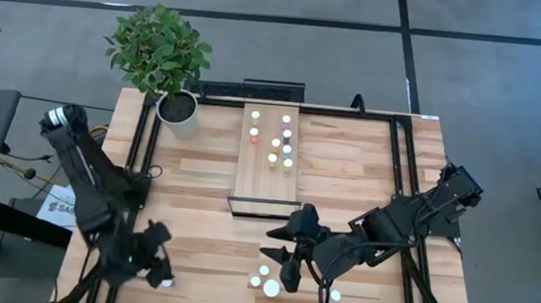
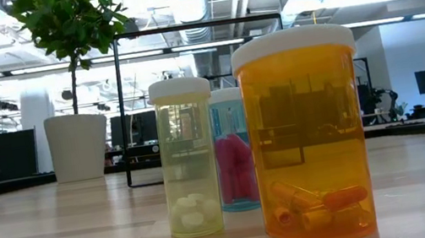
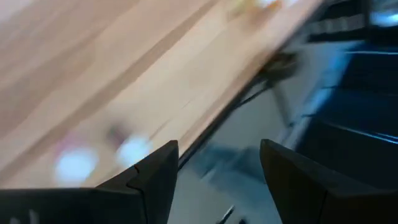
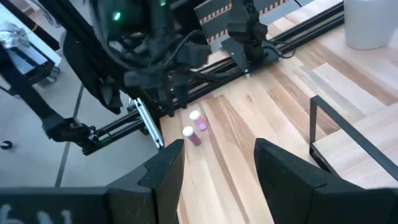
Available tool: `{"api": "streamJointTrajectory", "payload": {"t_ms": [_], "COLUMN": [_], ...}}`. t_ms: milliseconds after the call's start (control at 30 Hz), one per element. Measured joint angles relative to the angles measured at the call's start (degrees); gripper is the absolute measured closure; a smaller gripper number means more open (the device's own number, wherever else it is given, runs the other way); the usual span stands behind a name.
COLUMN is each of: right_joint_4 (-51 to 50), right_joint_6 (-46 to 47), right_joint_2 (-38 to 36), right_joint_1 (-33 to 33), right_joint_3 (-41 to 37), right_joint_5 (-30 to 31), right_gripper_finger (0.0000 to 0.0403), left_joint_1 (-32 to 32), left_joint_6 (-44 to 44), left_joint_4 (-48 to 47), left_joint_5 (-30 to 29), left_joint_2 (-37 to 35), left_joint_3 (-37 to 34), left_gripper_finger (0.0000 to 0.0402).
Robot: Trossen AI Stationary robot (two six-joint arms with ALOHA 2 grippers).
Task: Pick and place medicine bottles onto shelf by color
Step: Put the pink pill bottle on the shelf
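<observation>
With both the left gripper [image 1: 153, 270] and right gripper [image 1: 289, 260] spread and empty, two pink medicine bottles [image 4: 194, 129] lying near the table's seven-o'clock edge, well apart from the shelf [image 1: 268, 176], could roll off if nudged.

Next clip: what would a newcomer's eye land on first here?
In the low view, a big orange bottle fills the foreground, with a yellow bottle and a teal one beside it. From above, both grippers, left and right, hang open and empty over the table's near edge, and small bottles dot the shelf beside a potted plant.
</observation>
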Motion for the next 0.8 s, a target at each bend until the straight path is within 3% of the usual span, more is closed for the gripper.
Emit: {"api": "streamJointTrajectory", "payload": {"t_ms": [233,800], "right_joint_4": [-0.6,-0.6], "right_joint_6": [0.0,-0.1], "right_joint_2": [0.0,0.0], "right_joint_1": [0.0,0.0], "right_joint_3": [0.0,0.0], "right_joint_5": [-0.3,-1.0], "right_gripper_finger": [0.0186,0.0186], "left_joint_1": [-4.9,-4.0], "left_joint_6": [-16.8,-20.1], "left_joint_4": [-12.4,-14.8], "left_joint_5": [11.3,12.8], "left_joint_2": [8.4,13.7], "left_joint_3": [2.6,0.6], "left_gripper_finger": [0.0189,0.0189]}}
